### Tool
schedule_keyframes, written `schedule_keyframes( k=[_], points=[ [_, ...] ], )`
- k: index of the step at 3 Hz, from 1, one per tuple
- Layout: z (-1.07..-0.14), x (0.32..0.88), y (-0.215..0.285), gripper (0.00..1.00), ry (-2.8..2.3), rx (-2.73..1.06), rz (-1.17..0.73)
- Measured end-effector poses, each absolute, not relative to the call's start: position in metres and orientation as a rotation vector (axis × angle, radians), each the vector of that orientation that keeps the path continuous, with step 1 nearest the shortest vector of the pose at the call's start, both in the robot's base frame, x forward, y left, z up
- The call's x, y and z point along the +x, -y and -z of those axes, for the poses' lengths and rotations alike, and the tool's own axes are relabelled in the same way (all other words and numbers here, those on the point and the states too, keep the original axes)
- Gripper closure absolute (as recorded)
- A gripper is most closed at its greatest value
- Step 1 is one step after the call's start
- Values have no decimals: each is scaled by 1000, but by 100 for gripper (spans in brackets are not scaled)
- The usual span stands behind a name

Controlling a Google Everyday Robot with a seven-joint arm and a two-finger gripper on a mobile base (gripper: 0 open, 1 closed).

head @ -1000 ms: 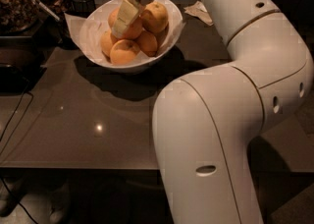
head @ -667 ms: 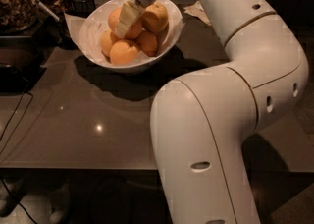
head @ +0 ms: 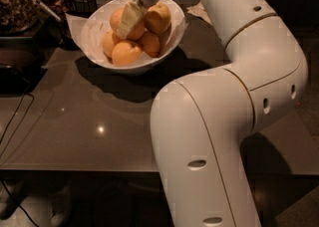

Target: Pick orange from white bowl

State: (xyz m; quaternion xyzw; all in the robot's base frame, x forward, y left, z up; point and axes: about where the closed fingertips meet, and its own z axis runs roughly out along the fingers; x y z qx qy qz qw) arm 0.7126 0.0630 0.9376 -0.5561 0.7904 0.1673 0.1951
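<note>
The white bowl [head: 175,36], lined with white paper, stands at the back of the dark table and holds several oranges. My gripper [head: 128,21] reaches down from above into the middle of the pile. It sits against the deep orange fruit at the top centre, the orange [head: 116,19], and covers most of it. A paler yellowish orange [head: 158,18] lies to its right. Smaller oranges [head: 125,53] lie at the front of the bowl. My white arm fills the right half of the view.
A dark table top [head: 89,121] runs in front of the bowl. A container of brown dried goods [head: 17,4] and dark holders stand at the back left. A crumpled paper [head: 202,11] lies behind the arm. A black cable [head: 12,126] hangs at the left edge.
The gripper stays in the bowl on the same orange. The arm's lower section has shifted slightly in the view. The oranges have not visibly moved.
</note>
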Motion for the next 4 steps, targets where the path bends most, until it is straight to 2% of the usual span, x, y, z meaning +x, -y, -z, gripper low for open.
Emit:
schedule_keyframes(
  k=[1,3,4],
  points=[
    [-953,712,-67,100,-2150,-1562,-466],
    [-995,679,-60,100,-1951,-1594,-547],
    [-991,680,-64,100,-1952,-1601,-547]
  ],
)
